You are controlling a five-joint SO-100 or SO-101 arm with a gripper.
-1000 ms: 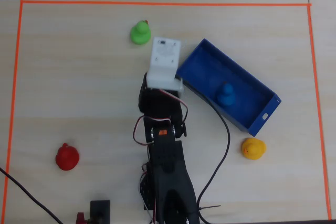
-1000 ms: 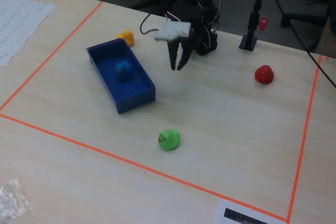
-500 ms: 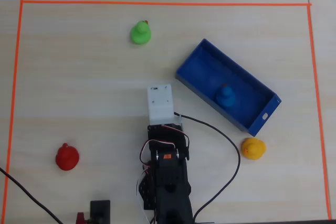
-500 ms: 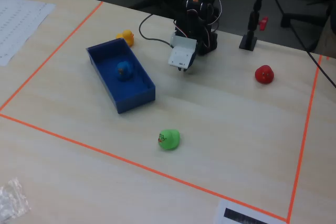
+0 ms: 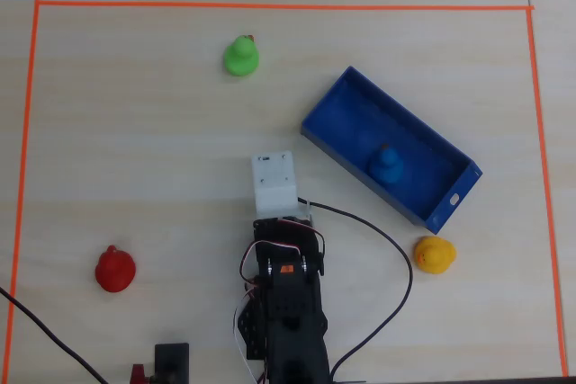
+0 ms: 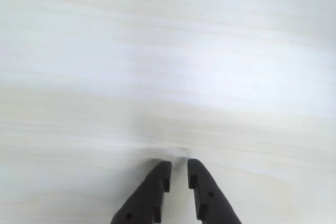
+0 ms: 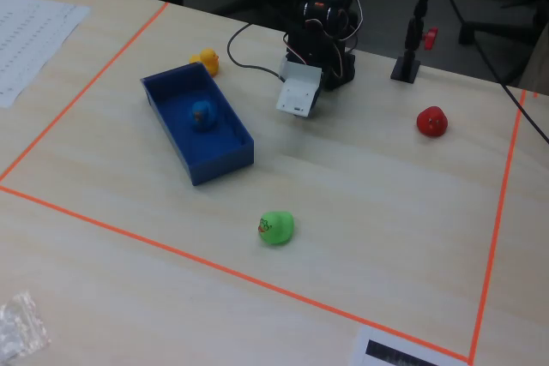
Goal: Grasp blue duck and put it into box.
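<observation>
The blue duck point(image 5: 388, 163) sits upright inside the box point(image 5: 346, 123), toward its end with the white slot; both also show in the fixed view, the duck point(image 7: 202, 114) in the box point(image 7: 219, 165). The arm is folded back near the table's edge, and its white wrist housing point(image 5: 274, 182) covers the gripper from above. In the wrist view my gripper point(image 6: 178, 164) points at bare wood, its dark jaws nearly together with only a thin gap and nothing between them. It is well clear of the box and the duck.
A green duck point(image 5: 241, 56) lies at the far side, a red duck point(image 5: 115, 269) left of the arm and a yellow duck point(image 5: 433, 254) just outside the box's slotted end. Orange tape point(image 5: 270, 6) frames the work area. A black cable point(image 5: 396, 258) loops right of the arm.
</observation>
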